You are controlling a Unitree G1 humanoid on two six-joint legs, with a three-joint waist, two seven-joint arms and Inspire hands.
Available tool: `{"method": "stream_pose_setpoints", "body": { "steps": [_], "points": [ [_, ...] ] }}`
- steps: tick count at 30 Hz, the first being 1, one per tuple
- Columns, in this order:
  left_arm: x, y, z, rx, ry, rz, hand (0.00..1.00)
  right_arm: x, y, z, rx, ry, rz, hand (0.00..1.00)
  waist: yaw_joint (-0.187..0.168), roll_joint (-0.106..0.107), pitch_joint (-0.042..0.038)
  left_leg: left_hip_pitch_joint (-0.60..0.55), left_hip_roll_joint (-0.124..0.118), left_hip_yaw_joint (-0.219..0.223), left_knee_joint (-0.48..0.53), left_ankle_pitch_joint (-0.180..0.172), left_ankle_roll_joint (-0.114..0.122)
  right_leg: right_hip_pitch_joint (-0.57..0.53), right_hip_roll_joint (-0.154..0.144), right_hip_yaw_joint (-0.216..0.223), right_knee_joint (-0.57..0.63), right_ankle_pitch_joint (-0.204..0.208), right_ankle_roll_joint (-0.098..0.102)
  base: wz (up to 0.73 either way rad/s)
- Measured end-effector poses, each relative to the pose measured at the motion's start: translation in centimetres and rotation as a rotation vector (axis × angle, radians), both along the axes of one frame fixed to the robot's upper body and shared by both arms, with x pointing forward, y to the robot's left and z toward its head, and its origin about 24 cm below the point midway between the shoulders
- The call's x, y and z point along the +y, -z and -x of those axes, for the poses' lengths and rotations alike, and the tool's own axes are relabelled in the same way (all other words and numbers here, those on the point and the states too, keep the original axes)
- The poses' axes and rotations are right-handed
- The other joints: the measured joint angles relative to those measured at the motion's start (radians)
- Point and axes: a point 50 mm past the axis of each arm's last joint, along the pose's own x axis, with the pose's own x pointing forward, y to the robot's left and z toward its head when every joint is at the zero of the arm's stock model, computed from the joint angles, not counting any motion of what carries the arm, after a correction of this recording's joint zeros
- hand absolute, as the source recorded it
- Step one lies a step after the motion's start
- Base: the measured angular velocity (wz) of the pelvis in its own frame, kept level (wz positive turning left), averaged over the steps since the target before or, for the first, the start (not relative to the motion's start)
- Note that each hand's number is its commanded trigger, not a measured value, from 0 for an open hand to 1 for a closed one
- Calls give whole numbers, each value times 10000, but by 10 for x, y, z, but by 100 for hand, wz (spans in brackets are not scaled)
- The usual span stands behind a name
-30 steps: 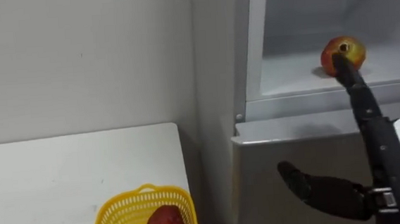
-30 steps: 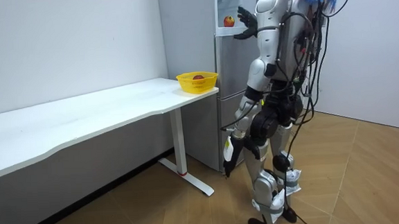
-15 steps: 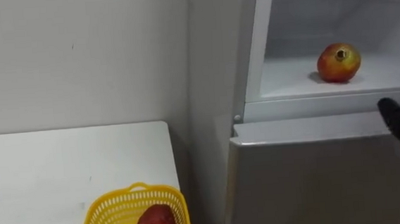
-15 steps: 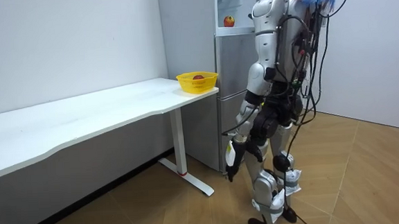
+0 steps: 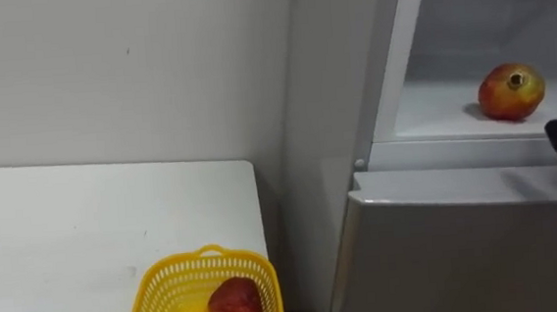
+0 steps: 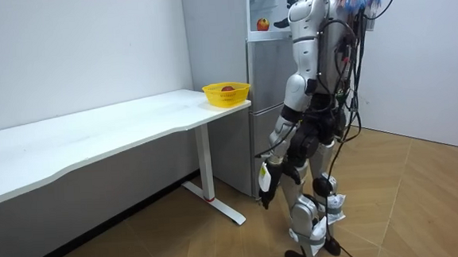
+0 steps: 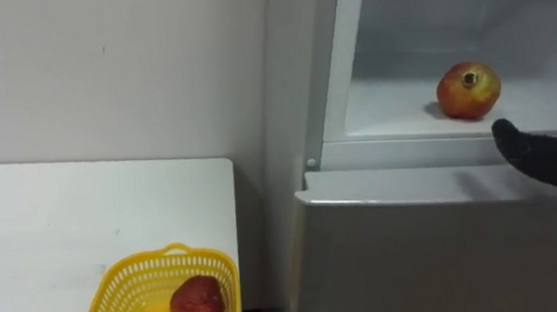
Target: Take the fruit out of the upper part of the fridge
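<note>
One red-yellow fruit (image 7: pixel 469 90) sits on the upper fridge shelf (image 7: pixel 393 109), and the right hand (image 7: pixel 544 157), level with its front edge with a grip I cannot make out, ought to rise over that edge and wrap the fruit squarely lest it roll.

A round red-yellow pomegranate (image 5: pixel 511 92) sits on the upper shelf of the open grey fridge (image 5: pixel 442 243). To the left, a yellow plastic mesh basket (image 5: pixel 161 297) holding a red fruit (image 5: pixel 234 302) stands on the white table (image 5: pixel 58 230).

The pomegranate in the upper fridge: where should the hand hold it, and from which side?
Hold the pomegranate round its wide middle, coming from the open front, where the right hand is. It is round and stands free on the shelf.
</note>
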Motion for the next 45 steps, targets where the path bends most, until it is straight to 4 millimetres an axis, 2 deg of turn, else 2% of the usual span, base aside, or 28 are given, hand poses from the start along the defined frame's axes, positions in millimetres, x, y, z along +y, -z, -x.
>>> {"method": "stream_pose_setpoints", "body": {
  "steps": [3, 12, 18, 20, 28, 35, 39, 45],
  "points": [
    [5, -2, -1, -92, -25, -141, 0, -6, -2, -6, 206, -154, -208, 0, 15, -130, -2, -58, -6, -104, 96, -1, 0, 24, -28, -164, 36, 0, 0, 13],
    [9, -4, 11, 76, -273, -275, 0, -10, -15, -31, 591, -1055, -946, 0, 65, -172, 5, -161, -31, -270, 126, -9, 6, -4, -50, -207, 125, 2, -2, 4],
    [11, -5, 15, 258, -429, -252, 0, -25, -7, -40, 1481, -732, -989, 0, 227, -214, -27, -187, -56, -424, 275, -4, 6, 29, -54, -410, 159, 2, -2, 7],
    [11, -5, 17, 309, -436, -229, 0, -24, -6, -43, 1768, -823, -933, 0, 237, -213, -26, -204, -59, -440, 296, -4, 7, 25, -52, -425, 159, 2, -2, 3],
    [11, -5, 20, 445, -471, -198, 0, -24, -6, -45, 1973, -1112, -907, 0, 241, -209, -24, -257, -74, -509, 285, -4, 8, 35, -37, -458, 161, 2, -3, 1],
    [17, -6, 24, 490, -687, -334, 0, -41, -17, -46, 2104, -1009, -1198, 0, 207, -242, -52, -383, -91, -676, 288, 23, -1, -17, -61, -654, 175, 2, -2, 7],
    [21, -7, 27, 549, -884, -457, 0, -43, -28, -52, 1829, -1044, -1473, 0, 178, -262, -70, -419, -79, -689, 293, 39, -15, -38, -109, -695, 177, 1, -3, 1],
    [26, -9, 27, 575, -892, -594, 0, -45, -26, -60, 2213, -1194, -1826, 0, 170, -289, -90, -440, -87, -690, 334, 43, -9, -30, -130, -729, 180, 2, -3, 0]
  ]
}}
